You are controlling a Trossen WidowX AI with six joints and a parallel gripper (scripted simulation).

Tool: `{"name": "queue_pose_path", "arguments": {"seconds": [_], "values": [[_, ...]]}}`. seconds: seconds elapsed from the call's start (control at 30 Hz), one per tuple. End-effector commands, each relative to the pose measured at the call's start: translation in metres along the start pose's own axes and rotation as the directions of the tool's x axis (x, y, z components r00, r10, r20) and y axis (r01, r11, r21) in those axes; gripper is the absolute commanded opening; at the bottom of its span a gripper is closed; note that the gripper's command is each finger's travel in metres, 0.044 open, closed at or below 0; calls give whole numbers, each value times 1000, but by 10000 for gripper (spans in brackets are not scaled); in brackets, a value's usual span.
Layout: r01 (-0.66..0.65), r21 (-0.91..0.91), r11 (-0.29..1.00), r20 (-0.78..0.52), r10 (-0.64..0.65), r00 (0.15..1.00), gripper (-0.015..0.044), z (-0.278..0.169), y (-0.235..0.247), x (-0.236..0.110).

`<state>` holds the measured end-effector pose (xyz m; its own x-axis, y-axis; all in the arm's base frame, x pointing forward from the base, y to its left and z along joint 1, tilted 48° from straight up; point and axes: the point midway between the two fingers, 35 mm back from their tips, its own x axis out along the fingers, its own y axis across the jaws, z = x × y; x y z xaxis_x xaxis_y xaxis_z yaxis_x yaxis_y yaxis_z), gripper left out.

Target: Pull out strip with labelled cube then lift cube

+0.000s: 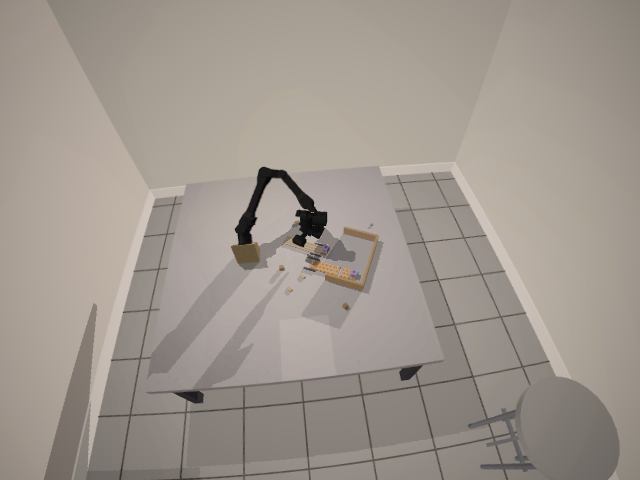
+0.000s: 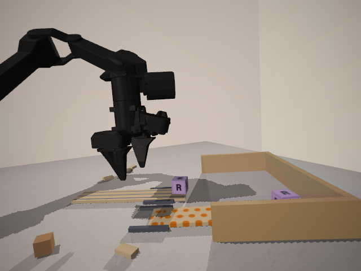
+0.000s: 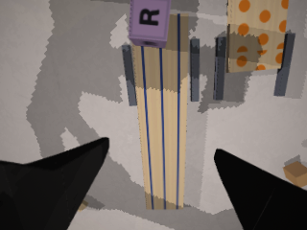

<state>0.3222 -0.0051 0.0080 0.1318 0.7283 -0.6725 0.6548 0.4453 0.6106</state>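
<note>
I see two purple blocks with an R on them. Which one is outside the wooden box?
The purple R cube on the blue-striped strip, near the open hand. The other R cube sits inside the wooden tray, behind its front wall.

The pale wooden strip with three blue lines (image 3: pixel 161 144) lies flat on the table, one unbroken length, running from near the left out toward the tray. At its far right end stands a purple cube marked R (image 2: pixel 179 185), upright, resting on the strip just outside the tray. The orange-dotted strip (image 2: pixel 186 219) lies nearer, its right end hidden behind the tray wall. A second purple R cube (image 2: pixel 284 193) sits inside the tray, mostly hidden by the near wall.
</note>
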Motion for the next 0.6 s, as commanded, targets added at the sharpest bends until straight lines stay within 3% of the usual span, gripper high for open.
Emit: {"name": "queue_pose_path", "arguments": {"seconds": [0.0,0.57], "values": [[2,-6,1000,4,-2,1000,440,15,3,-2],[2,-9,1000,7,-2,1000,440,73,16,-10]]}}
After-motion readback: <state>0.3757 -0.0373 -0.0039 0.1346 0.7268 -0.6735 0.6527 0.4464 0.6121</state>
